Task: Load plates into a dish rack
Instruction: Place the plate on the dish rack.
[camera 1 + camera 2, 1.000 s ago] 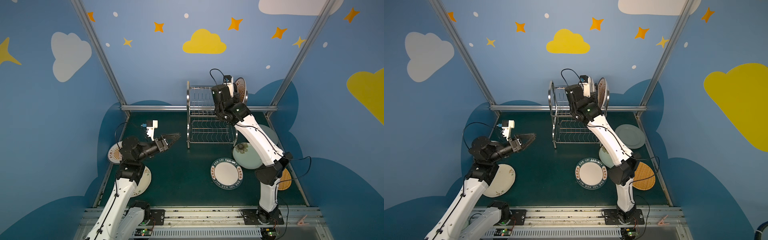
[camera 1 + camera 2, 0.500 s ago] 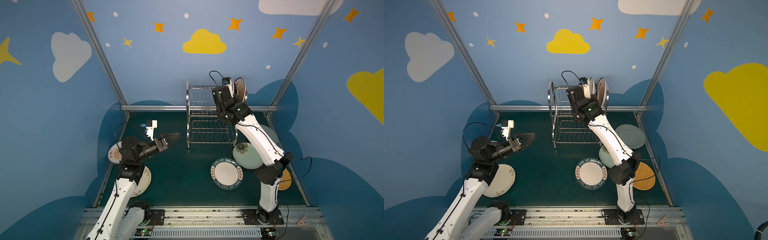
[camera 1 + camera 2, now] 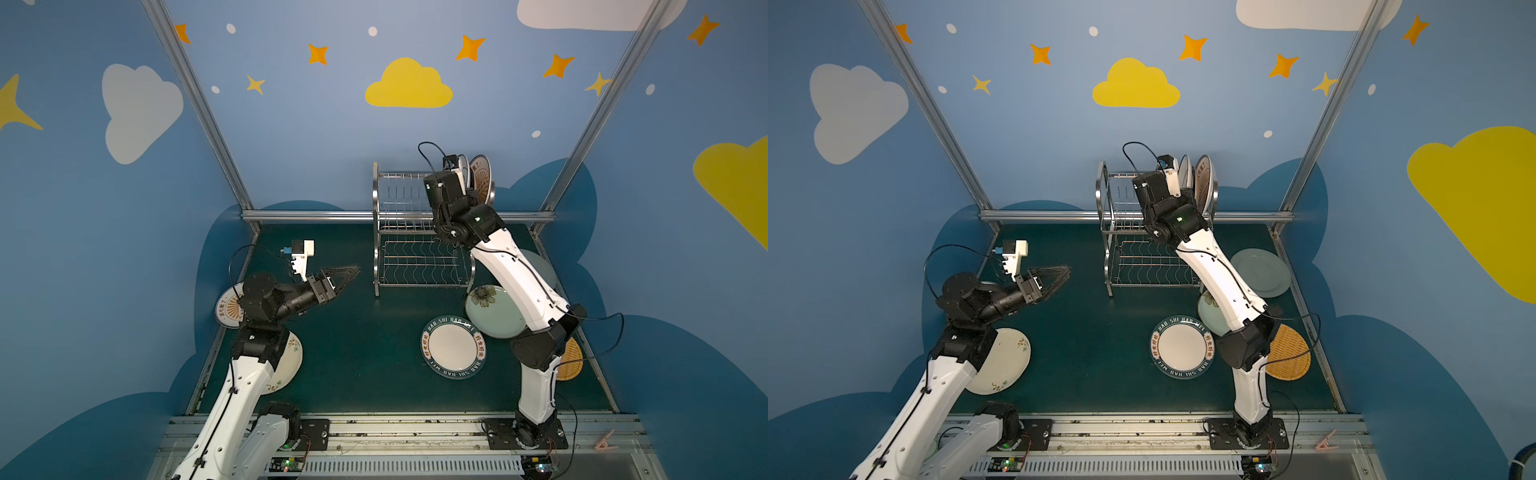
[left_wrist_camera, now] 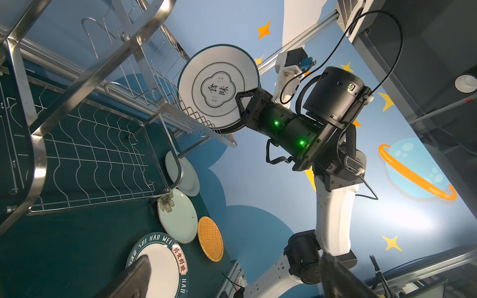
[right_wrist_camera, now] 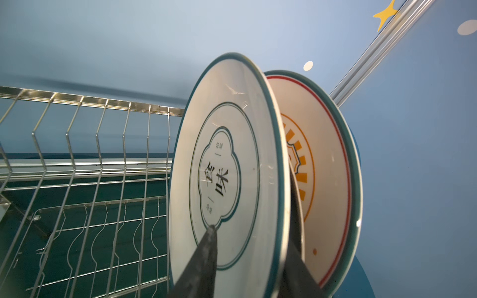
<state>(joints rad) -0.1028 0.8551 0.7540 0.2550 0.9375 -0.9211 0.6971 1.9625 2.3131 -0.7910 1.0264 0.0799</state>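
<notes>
Dish rack point(image 3: 415, 266) sits at the back of the green mat point(image 3: 353, 374). Its upper tier holds two plates upright at the right end: a teal-rimmed plate point(image 5: 227, 175) and, next to it toward the end frame, a sunburst plate point(image 5: 322, 167). Right gripper point(image 5: 250, 201) straddles the teal-rimmed plate's edge, one finger on the face and one behind; can't tell if it's clamped or slack. Left gripper point(image 3: 347, 278) is spread wide and empty, above the mat left of the rack. Flat on the mat: lettered plate point(image 3: 452, 347), flower plate point(image 3: 494, 311), plain green plate point(image 3: 1262, 272), woven orange plate point(image 3: 1289, 353), floral white plate point(image 3: 1005, 361). Top views show the racked plates nearly edge-on; wrist views show the faces, with "食味" at the teal-rimmed plate's centre. The lettered plate's rim reads "HAO SHI HAO WEI".
</notes>
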